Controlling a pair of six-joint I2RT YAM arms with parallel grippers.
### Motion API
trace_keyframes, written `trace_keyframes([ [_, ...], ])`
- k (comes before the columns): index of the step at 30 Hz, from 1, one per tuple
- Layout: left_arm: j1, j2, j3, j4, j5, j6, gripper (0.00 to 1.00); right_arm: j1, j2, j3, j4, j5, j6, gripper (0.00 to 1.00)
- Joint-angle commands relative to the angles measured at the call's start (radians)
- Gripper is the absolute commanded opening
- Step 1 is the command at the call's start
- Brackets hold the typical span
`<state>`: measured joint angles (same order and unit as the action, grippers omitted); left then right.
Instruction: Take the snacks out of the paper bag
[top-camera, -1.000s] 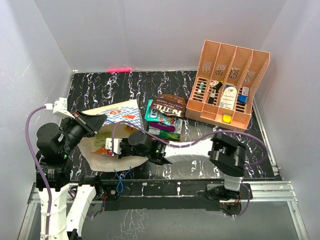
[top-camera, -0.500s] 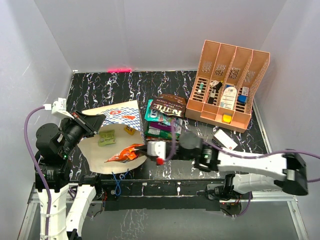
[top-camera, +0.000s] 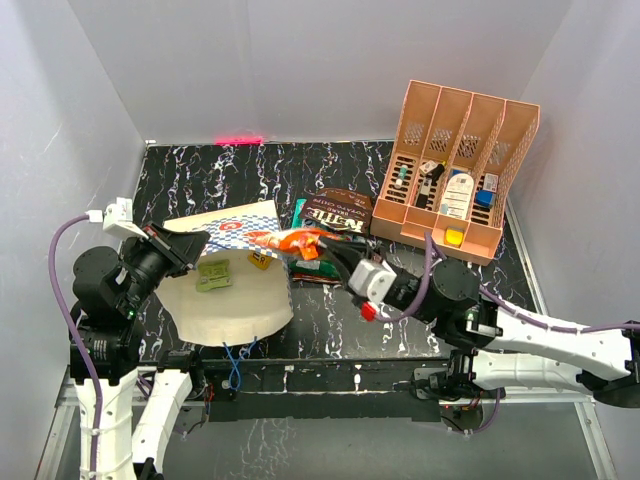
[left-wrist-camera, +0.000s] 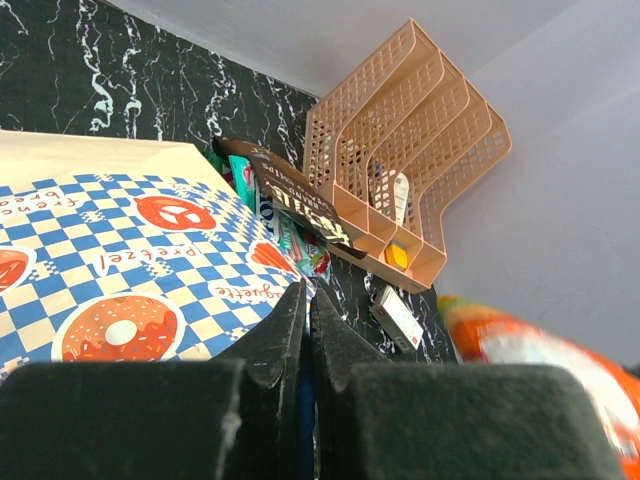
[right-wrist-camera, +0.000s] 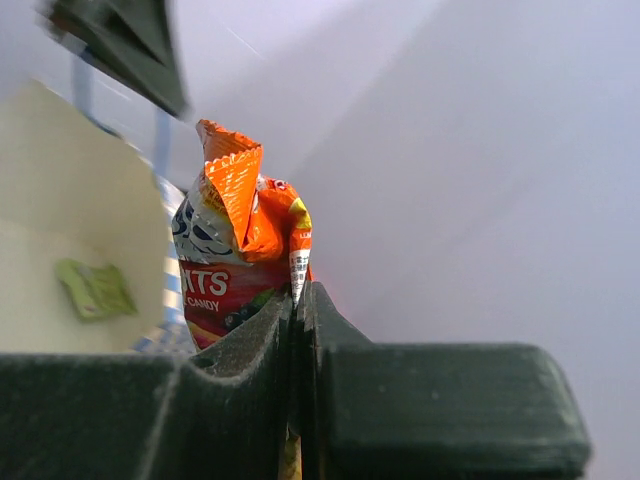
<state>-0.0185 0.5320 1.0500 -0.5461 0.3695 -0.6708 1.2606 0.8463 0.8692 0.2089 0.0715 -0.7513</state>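
**Item:** orange packet (top-camera: 293, 243) — glossy, with candy lettering on its face and one end crimped.

**Location:** outside the paper bag (top-camera: 235, 305), at centre frame in the top view. It sits over the near-left edge of the heap of snacks already out, which includes the red-brown chip bag (top-camera: 342, 212) and the teal wrapper (top-camera: 300, 213). Whether it touches the heap cannot be told.

**Holder:** right gripper (top-camera: 328, 256). The wrist view shows its jaws clamped on the packet's lower edge, with foil pinched between the pressed fingers. In the top view the packet extends from the fingertips toward the left of frame, its long axis roughly left-right.

**Left gripper** (top-camera: 183, 246): jaws together at left of frame, apparently pinching the bag's blue handle and propping the mouth open.

**In the bag:**
- green packet (top-camera: 213, 275), flat on the cream inner wall
- small yellow-and-dark packet (top-camera: 258, 261), near the mouth's upper right

**Governing relation:** the heap lies under and just beyond the held packet, so a release probably needs little travel. For a later pick, the green packet lies to the left of the right gripper, inside a mouth that opens toward the lower right. The left arm is nearer but occupied with the handle — the reach likely falls to the right arm.

**Also present:** salmon file rack (top-camera: 455, 165) at upper right, well apart from the bag, on the black marbled table (top-camera: 200, 170).
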Motion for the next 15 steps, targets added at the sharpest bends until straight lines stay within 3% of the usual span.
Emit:
trace_keyframes([
  [1,-0.005,-0.003,0.042,-0.032,-0.02,0.021,0.0,-0.036,0.019,-0.009,0.144,0.409,-0.043,0.07],
  [8,-0.005,0.002,0.045,-0.027,-0.011,0.016,0.0,-0.246,0.061,-0.05,0.024,0.422,0.176,0.07],
  [15,-0.005,0.0,0.051,-0.034,-0.012,0.018,0.0,-0.426,0.025,-0.212,-0.044,0.467,0.327,0.07],
])
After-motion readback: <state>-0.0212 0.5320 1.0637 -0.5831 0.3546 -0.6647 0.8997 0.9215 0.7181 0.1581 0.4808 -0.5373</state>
